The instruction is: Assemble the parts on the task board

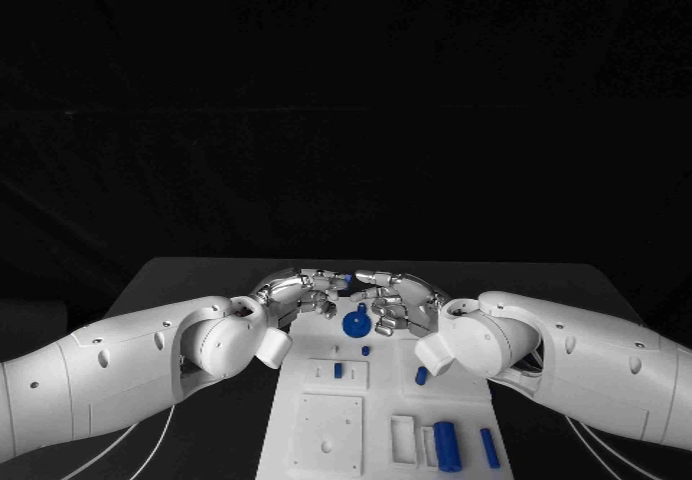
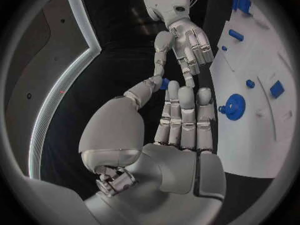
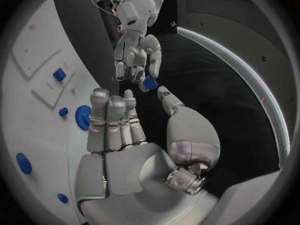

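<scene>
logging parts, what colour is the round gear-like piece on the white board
Blue; the round toothed piece shows best in the left wrist view.

I work over a black table [image 1: 202, 275], matt and bare of markings where I can see it, its far edge running straight across and its side edges slanting outward toward me. Behind it hangs a dark backdrop [image 1: 346, 120], plain and without detail. From my wrists a lit strip shows as a pale, bright band [image 2: 59, 110] that bends in a long curve [image 3: 250, 65]. Beyond that band lies a grey surface, and the band carries a tiny red dot [image 2: 62, 91], seen again from the other wrist [image 3: 263, 99]; I cannot tell what it is.
</scene>
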Controlling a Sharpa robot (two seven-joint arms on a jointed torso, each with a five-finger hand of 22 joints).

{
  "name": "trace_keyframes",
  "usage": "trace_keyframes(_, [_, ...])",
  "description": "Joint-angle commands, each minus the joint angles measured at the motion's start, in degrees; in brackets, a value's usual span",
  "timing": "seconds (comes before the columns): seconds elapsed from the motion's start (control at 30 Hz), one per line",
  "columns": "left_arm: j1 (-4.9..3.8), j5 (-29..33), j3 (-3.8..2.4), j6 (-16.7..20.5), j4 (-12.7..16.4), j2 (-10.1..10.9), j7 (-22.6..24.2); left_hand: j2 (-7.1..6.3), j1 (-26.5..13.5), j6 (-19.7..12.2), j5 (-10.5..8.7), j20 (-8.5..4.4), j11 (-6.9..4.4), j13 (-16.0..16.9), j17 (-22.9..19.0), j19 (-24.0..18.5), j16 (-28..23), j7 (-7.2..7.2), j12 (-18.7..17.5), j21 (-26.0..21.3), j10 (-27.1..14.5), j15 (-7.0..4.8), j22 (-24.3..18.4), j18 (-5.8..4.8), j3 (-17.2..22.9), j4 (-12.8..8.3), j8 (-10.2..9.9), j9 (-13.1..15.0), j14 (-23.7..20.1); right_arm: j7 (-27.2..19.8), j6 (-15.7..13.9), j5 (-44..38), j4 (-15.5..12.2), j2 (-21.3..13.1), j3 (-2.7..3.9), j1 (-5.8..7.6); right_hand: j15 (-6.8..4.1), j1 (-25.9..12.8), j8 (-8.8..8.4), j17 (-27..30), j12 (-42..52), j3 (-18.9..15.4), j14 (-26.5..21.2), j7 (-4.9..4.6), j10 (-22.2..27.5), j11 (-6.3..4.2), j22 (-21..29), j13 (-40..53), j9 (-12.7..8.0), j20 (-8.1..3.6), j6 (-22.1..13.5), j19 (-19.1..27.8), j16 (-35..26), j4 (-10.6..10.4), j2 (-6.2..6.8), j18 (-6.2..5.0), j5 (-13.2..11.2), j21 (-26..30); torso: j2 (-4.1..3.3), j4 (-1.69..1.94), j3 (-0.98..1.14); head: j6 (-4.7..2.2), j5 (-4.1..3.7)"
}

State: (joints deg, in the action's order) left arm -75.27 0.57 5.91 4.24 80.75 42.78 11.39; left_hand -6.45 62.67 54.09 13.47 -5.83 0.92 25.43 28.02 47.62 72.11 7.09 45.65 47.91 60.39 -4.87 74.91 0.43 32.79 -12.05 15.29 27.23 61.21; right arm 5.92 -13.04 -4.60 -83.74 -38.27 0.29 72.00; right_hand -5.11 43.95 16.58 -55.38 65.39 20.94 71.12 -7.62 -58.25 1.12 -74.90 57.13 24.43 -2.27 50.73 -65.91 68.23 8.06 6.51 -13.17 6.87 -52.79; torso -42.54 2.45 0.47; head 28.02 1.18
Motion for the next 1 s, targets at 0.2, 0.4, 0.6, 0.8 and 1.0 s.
trace_keyframes(0.2, [-0.04,-2.1,-0.05,-1.6,0.2,-0.1,1.0,0.31,-0.4,0.1,0.15,-4.61,0.26,-0.1,0.0,0.1,-0.1,0.29,-0.1,-0.3,-0.3,-0.08,0.5,0.1,-0.4,-0.1,0.2,0.0,0.1,1.4,4.2,-1.7,-0.4,0.0,0.01,0.02,-0.64,-3.8,0.9,-0.2,0.4,-1.9,-0.4,0.67,0.7,-0.63,-1.1,-0.1,0.5,-0.9,2.1,1.0,0.3,-1.4,-0.42,-1.83,0.4,0.4,-0.02,-0.01,-0.01,-0.01,-0.05])
trace_keyframes(0.4, [-0.04,-3.8,-0.05,-1.8,0.1,-0.1,1.2,0.37,-0.4,0.0,0.09,-4.61,0.26,-0.1,0.0,0.1,-0.1,0.29,0.0,-0.3,-0.3,-0.07,0.5,0.1,-0.4,-0.2,0.2,0.0,0.1,1.3,4.9,-1.9,-0.4,-0.1,0.01,0.01,-1.18,-5.0,1.47,-0.3,0.5,-2.5,-0.3,1.23,0.5,-1.17,-1.1,-0.2,1.0,-1.21,3.1,0.9,0.4,-1.8,0.01,-1.83,0.6,0.3,0.0,-0.01,0.01,0.02,-0.06])
trace_keyframes(0.6, [-0.03,-6.0,-0.05,-1.9,0.1,0.0,1.6,0.42,-0.4,0.0,0.0,-4.61,0.26,-0.1,0.0,0.1,-0.1,0.3,0.0,-0.4,-0.3,-0.07,0.5,0.1,-0.4,-0.4,0.1,0.0,0.1,1.0,4.9,-1.9,-0.3,-0.1,0.01,0.01,-1.54,-5.3,1.97,-0.4,0.6,-2.5,-0.2,1.62,0.3,-1.55,-1.2,-0.2,1.5,-1.4,4.1,0.8,0.5,-1.7,-0.61,-1.83,2.8,0.1,-0.01,-0.02,0.02,0.01,-0.06])
trace_keyframes(0.8, [-0.03,-8.6,-0.05,-2.2,0.1,0.0,1.9,0.46,-0.3,0.0,-0.04,-4.61,0.27,-0.1,0.0,0.1,-0.1,0.3,0.0,-0.4,-0.4,-0.07,0.5,0.11,-0.4,-0.5,0.1,0.0,0.1,0.8,4.8,-1.9,-0.3,-0.1,0.02,0.01,-1.64,-5.3,2.02,-0.4,0.7,-2.6,-0.2,1.72,0.2,-1.66,-1.2,-0.3,1.7,-1.4,4.3,0.7,0.5,-1.0,-1.02,-1.83,4.4,-0.1,-0.01,-0.01,0.0,0.01,-0.07])
trace_keyframes(1.0, [-0.03,-9.8,-0.05,-2.5,0.3,0.1,2.0,0.5,-0.3,0.0,-0.1,-4.61,0.26,-0.1,0.0,0.1,-0.1,0.3,0.0,-0.4,-0.4,-0.07,0.5,0.11,-0.4,-0.7,0.1,0.0,0.1,0.6,4.5,-1.9,-0.3,-0.1,0.02,0.01,-1.68,-5.2,2.06,-0.5,0.7,-2.5,-0.1,1.76,0.1,-1.69,-1.2,-0.3,1.9,-1.37,4.5,0.6,0.6,-0.3,-1.68,-1.83,5.6,-0.3,0.0,-0.01,-0.01,0.04,-0.14])
